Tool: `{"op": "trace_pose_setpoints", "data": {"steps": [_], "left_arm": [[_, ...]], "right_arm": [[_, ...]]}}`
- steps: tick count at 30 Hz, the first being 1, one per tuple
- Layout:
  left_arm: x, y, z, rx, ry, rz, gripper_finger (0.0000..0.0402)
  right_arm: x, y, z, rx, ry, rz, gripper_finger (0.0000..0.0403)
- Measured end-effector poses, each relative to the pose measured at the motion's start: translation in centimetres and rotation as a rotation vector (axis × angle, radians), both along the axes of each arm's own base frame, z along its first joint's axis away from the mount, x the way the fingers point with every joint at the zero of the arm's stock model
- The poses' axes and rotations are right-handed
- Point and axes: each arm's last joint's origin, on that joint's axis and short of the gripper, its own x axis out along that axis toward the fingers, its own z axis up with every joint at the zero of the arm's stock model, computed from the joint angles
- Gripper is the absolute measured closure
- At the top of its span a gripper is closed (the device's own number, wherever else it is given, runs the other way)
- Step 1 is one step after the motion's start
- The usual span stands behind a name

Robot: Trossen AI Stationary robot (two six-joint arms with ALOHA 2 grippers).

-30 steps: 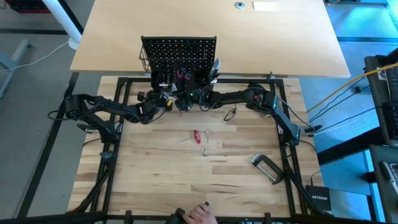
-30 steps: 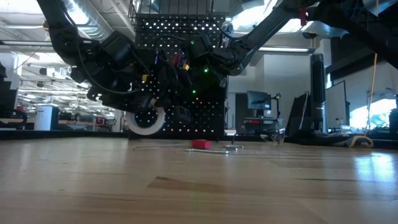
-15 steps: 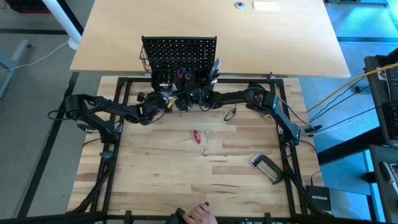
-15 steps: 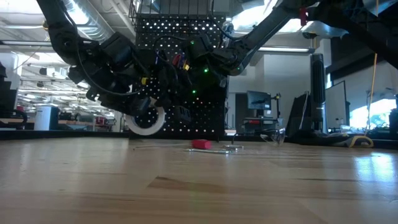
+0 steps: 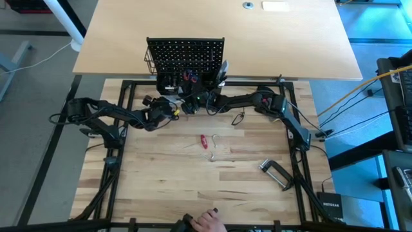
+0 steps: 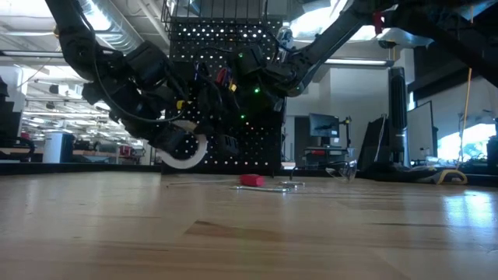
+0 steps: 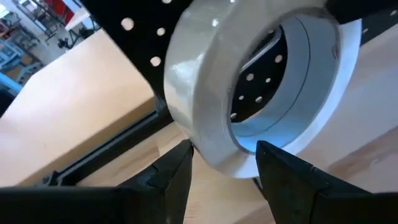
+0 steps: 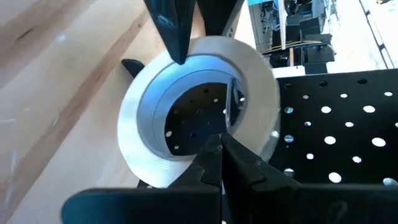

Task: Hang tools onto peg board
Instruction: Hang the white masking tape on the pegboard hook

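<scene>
The white tape roll [image 6: 184, 154] stands on edge low in front of the black peg board [image 5: 185, 57]. It fills the left wrist view [image 7: 205, 81] and the right wrist view [image 8: 261, 87]. My left gripper [image 5: 170, 107] is part open around the roll's wall [image 7: 224, 155]. My right gripper [image 5: 193, 104] is shut, and its tips [image 8: 221, 142] point at the roll's hole from the other side. A metal hook [image 8: 235, 102] on the board shows through the hole. Red-handled scissors [image 5: 188, 76] stick up from a cup on the board. My left gripper has the roll's wall at its lower rim [image 7: 216, 152] between its two fingers, one finger [image 7: 179, 163] on each flat side of the roll. The roll stands on edge against the board. I cannot tell whether it is clear of the table. My right gripper's shut fingertips [image 8: 214, 149] are at the roll's hole. I cannot tell whether they touch its inner wall.
A small red-handled tool with metal bits [image 5: 205, 141] lies mid-table. A silver C-clamp [image 5: 275, 173] lies at the near right, and a small dark tool [image 5: 238, 118] lies by my right arm. A person's hand [image 5: 207, 222] is at the near edge. A black device [image 5: 330, 206] sits off the near right corner.
My left gripper has shifted a little down and toward the table's right with the tape roll, which stays low in front of the peg board. My right gripper has kept its place at the roll.
</scene>
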Motion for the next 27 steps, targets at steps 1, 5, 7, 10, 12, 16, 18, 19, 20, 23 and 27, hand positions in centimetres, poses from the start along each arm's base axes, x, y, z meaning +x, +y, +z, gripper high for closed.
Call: {"op": "trace_pose_setpoints", "data": {"steps": [1,5,7,10,12,16,18,19,20,23,27], "left_arm": [[0.0,-0.1,0.0,0.001,0.003,-0.004,0.0235],[0.0,-0.1,0.0,0.001,0.005,-0.005,0.0235],[0.0,-0.1,0.0,0.001,0.005,-0.005,0.0235],[0.0,-0.2,0.0,-0.002,0.014,-0.01,0.0235],[0.0,-0.4,-0.1,-0.005,0.026,-0.017,0.0235],[0.0,-0.8,-0.3,-0.014,0.056,-0.034,0.0235],[0.0,-1.1,-0.4,-0.018,0.078,-0.048,0.0235],[0.0,-1.2,-0.4,-0.018,0.092,-0.058,0.0235],[0.0,-1.4,-0.5,-0.017,0.105,-0.068,0.0235],[0.2,-1.7,-0.5,-0.013,0.117,-0.087,0.0235],[0.2,-2.1,-0.5,0.001,0.138,-0.096,0.0235]], "right_arm": [[0.1,0.0,-0.1,-0.007,-0.004,-0.002,0.04],[0.1,0.0,-0.2,-0.014,-0.001,-0.004,0.04],[0.1,-0.1,-0.2,-0.015,-0.003,-0.005,0.04],[0.1,-0.1,-0.3,-0.015,-0.002,-0.006,0.04],[0.1,-0.1,-0.3,-0.015,-0.002,-0.006,0.04],[0.1,-0.1,-0.3,-0.014,-0.001,-0.007,0.04],[0.1,-0.1,-0.3,-0.012,-0.001,-0.007,0.04],[0.1,-0.1,-0.4,-0.012,0.0,-0.007,0.04],[0.1,-0.1,-0.4,-0.012,-0.001,-0.007,0.04],[0.0,-0.1,-0.4,-0.011,0.002,-0.008,0.04],[0.0,-0.1,-0.4,-0.012,0.004,-0.014,0.04]]}}
